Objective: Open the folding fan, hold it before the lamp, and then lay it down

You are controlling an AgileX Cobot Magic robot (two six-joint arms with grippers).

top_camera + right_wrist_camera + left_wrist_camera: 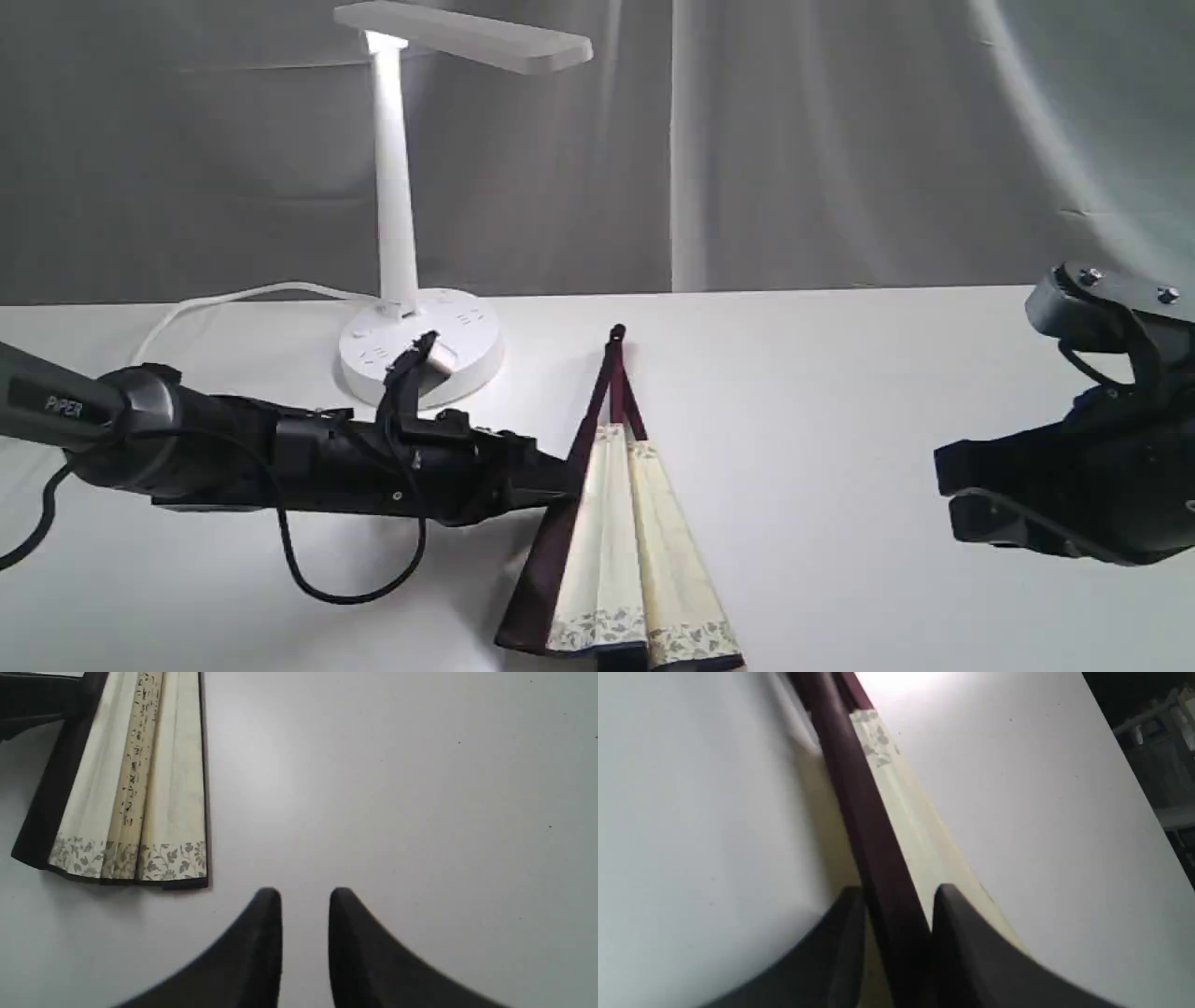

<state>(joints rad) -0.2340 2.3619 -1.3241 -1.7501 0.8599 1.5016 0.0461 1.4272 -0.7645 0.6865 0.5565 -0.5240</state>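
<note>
The folding fan (pixel 607 532) lies partly spread on the white table (pixel 840 392), pivot toward the lamp (pixel 397 187) and cream leaf toward the front edge. My left gripper (pixel 565 481) reaches in from the left, its fingers closed on either side of the fan's dark maroon left guard (pixel 859 788). The guard fills the gap between the fingers of the left gripper (pixel 899 893). My right gripper (pixel 948 495) hovers at the right, apart from the fan. In the right wrist view the right gripper (pixel 304 893) has a narrow gap between its tips with nothing in it, and the fan (pixel 135 779) lies off to one side.
The white lamp's round base (pixel 420 359) stands just behind the left arm, with its cord (pixel 215 303) trailing left. A grey curtain hangs behind the table. Bare tabletop lies between the fan and the right gripper.
</note>
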